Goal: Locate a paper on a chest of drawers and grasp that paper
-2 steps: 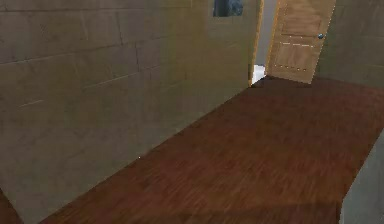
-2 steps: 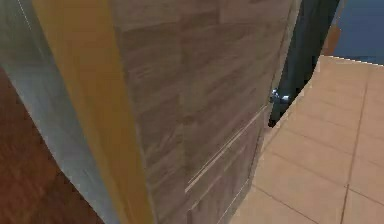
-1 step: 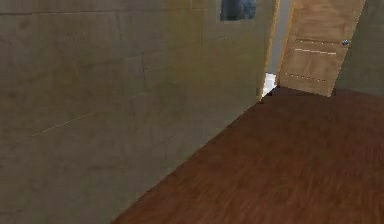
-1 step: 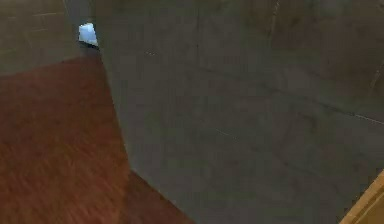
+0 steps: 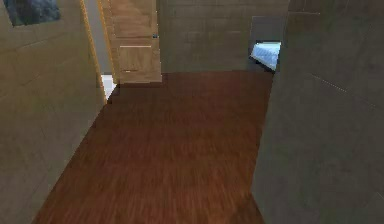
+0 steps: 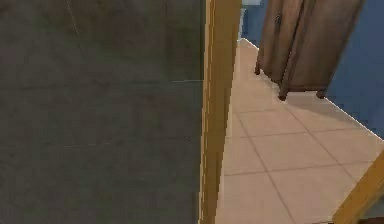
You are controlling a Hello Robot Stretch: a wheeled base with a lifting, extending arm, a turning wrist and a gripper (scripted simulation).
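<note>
A dark red-brown wooden floor (image 5: 170, 140) runs ahead between grey walls in the forward view. At its far end stands a light wooden panelled door (image 5: 135, 45). Past the grey wall on the forward view's right, a pale blue-white thing (image 5: 266, 52) shows through a gap; I cannot make out what it is.
A grey wall (image 6: 100, 110) stands close in the arm side view's left half, ending at a yellow wooden door frame (image 6: 220, 100). Beyond the frame lies a beige tiled floor (image 6: 280, 140), a dark brown wooden cabinet (image 6: 305, 45) and a blue wall (image 6: 360, 70).
</note>
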